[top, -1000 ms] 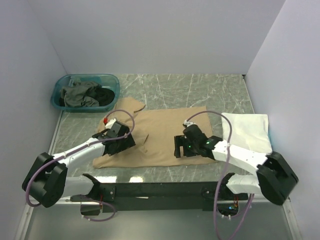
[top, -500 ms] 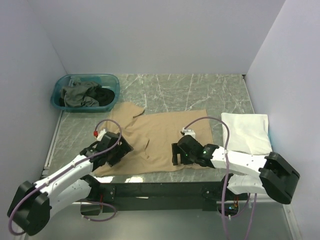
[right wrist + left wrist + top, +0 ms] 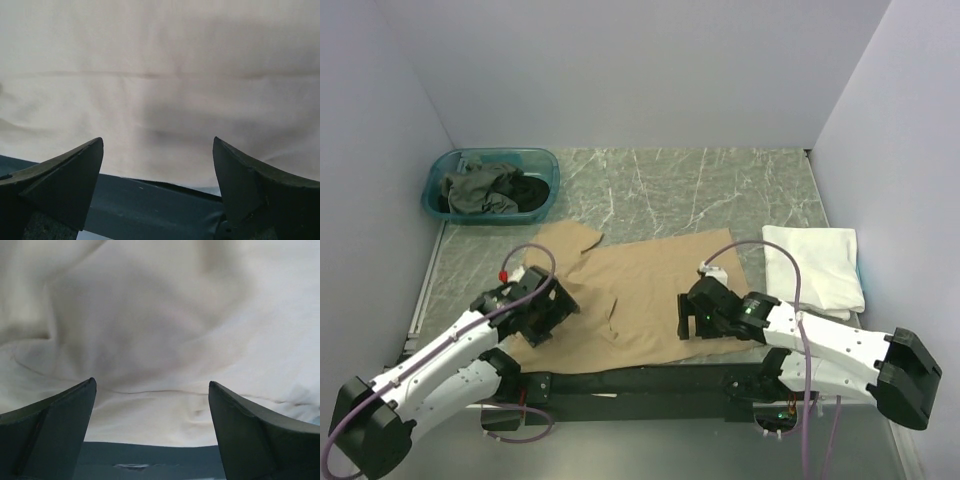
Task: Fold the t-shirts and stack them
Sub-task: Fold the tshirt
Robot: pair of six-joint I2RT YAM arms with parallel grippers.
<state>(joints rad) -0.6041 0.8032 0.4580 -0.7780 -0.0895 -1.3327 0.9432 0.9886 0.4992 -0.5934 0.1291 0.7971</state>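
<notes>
A tan t-shirt [image 3: 640,285] lies spread flat in the middle of the table, its near hem over the table's front edge. My left gripper [image 3: 535,315] is open over its near-left part. My right gripper [image 3: 692,318] is open over its near-right part. In the left wrist view the tan cloth [image 3: 160,315] fills the frame and the gripper [image 3: 151,381] stands wide open above the hem. In the right wrist view the gripper [image 3: 158,138] is also wide open over the cloth [image 3: 160,65]. A folded white t-shirt [image 3: 815,262] lies at the right.
A teal tub [image 3: 542,160] at the back left holds a grey-green shirt [image 3: 478,188] and a black one [image 3: 530,192]. The black base rail [image 3: 640,382] runs along the near edge and shows below the hem in both wrist views [image 3: 150,460] [image 3: 150,200]. Walls close in on three sides.
Both grippers have moved toward the near edge, and the tan t-shirt has slid that way with them. Its hem now reaches the black rail.
</notes>
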